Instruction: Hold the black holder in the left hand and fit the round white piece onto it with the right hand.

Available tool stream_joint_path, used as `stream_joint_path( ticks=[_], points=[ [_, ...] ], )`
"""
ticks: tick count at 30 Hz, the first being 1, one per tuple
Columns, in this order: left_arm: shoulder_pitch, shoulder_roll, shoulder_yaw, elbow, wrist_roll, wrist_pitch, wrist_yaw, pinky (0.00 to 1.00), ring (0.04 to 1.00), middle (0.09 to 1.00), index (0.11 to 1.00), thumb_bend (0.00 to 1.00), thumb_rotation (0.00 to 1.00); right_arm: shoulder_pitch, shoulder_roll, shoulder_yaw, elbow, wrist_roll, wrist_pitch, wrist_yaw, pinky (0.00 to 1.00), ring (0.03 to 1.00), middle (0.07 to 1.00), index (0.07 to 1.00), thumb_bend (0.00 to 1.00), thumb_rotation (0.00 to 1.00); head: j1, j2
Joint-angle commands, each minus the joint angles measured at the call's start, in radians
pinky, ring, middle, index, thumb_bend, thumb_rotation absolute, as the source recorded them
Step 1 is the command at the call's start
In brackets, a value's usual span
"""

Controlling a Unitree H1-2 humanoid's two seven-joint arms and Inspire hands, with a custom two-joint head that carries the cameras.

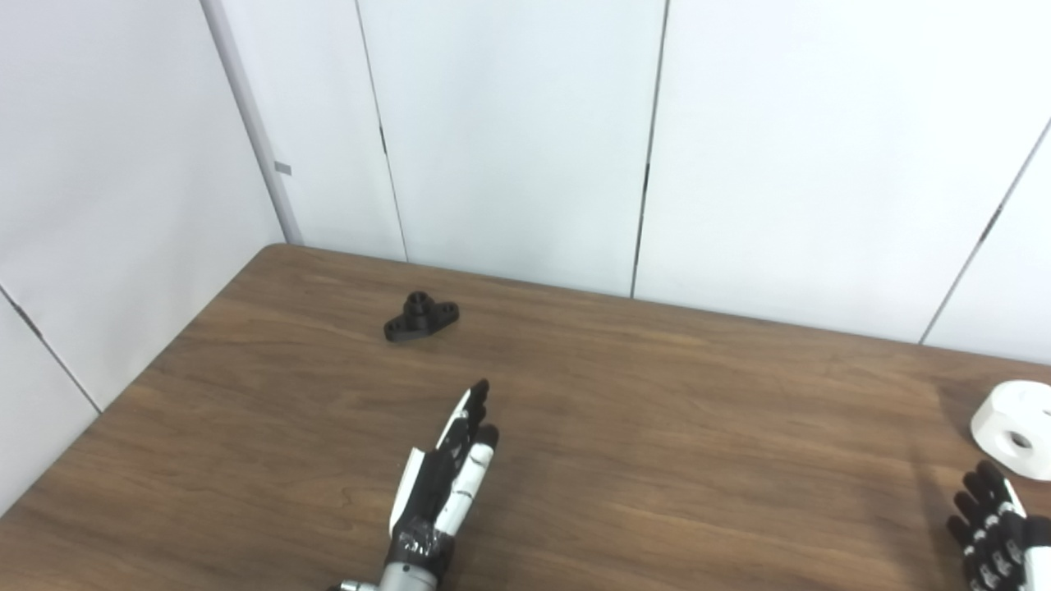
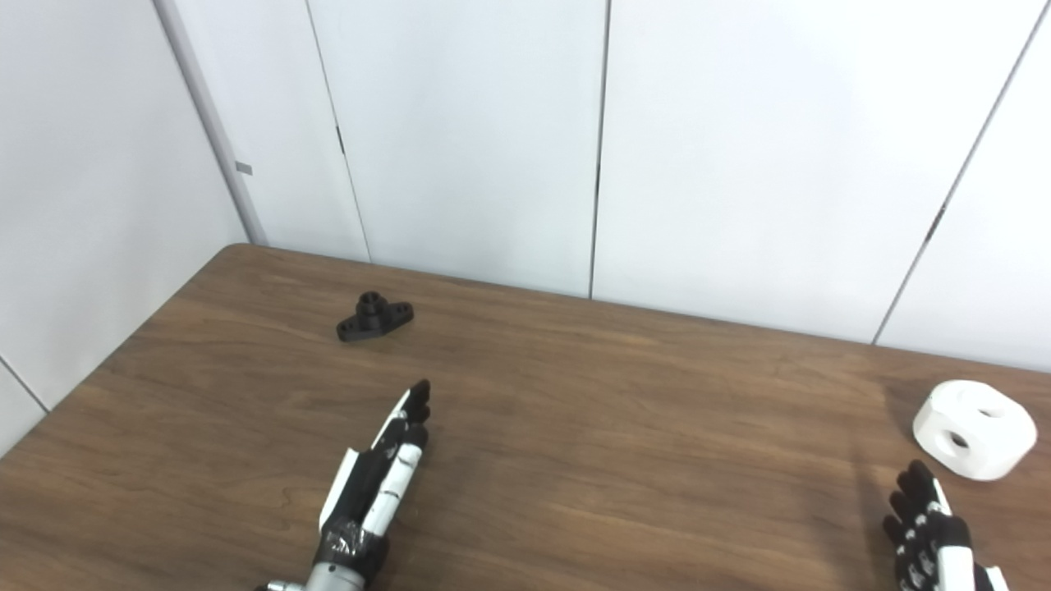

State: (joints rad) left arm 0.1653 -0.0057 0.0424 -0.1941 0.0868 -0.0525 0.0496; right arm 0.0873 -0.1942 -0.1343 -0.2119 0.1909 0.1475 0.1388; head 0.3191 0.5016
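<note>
The black holder (image 1: 420, 318) lies flat on the wooden table (image 1: 657, 427) toward the far left, its short round post pointing up. My left hand (image 1: 446, 476) is stretched out with fingers straight, open and empty, a good way nearer than the holder. The round white piece (image 2: 974, 428), with holes in its top and side, sits at the table's far right. My right hand (image 2: 932, 529) enters at the bottom right, just in front of the white piece without touching it, fingers extended and open.
White wall panels (image 1: 509, 139) rise directly behind the table's back edge and along its left side. Bare wood stretches between the two hands and between the holder and the white piece.
</note>
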Motion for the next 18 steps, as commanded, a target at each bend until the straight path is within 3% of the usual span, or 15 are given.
stream_joint_path(
  ticks=[1,5,9,15,18],
  points=[
    [0.013,-0.007,0.001,-0.045,0.057,0.018,0.034,1.00,0.999,0.994,0.968,0.61,0.61,-0.004,-0.009,-0.006,-0.033,0.007,-0.016,0.003,1.00,1.000,1.000,1.000,0.68,1.00,-0.002,0.002],
    [-0.006,-0.004,0.016,-0.104,0.138,0.075,0.065,1.00,1.000,0.992,0.953,0.71,0.41,0.001,-0.005,-0.004,-0.033,0.007,-0.018,0.001,1.00,1.000,1.000,1.000,0.64,1.00,-0.010,0.002],
    [-0.054,0.021,0.050,-0.152,0.172,0.139,0.074,1.00,1.000,0.992,0.927,0.84,0.32,0.005,0.002,-0.001,-0.028,-0.001,-0.025,-0.005,1.00,1.000,1.000,1.000,0.63,1.00,-0.010,0.000],
    [-0.134,0.130,0.073,-0.145,0.353,0.175,0.096,1.00,1.000,0.982,0.869,0.87,0.34,0.004,0.005,0.004,-0.025,-0.007,-0.023,-0.007,1.00,1.000,1.000,1.000,0.60,1.00,-0.014,0.000],
    [-0.176,0.175,0.090,-0.130,0.396,0.213,0.093,1.00,1.000,0.997,0.845,0.90,0.34,0.000,0.009,0.005,-0.023,-0.013,-0.026,-0.011,1.00,1.000,1.000,1.000,0.59,1.00,-0.016,0.000]
  ],
)
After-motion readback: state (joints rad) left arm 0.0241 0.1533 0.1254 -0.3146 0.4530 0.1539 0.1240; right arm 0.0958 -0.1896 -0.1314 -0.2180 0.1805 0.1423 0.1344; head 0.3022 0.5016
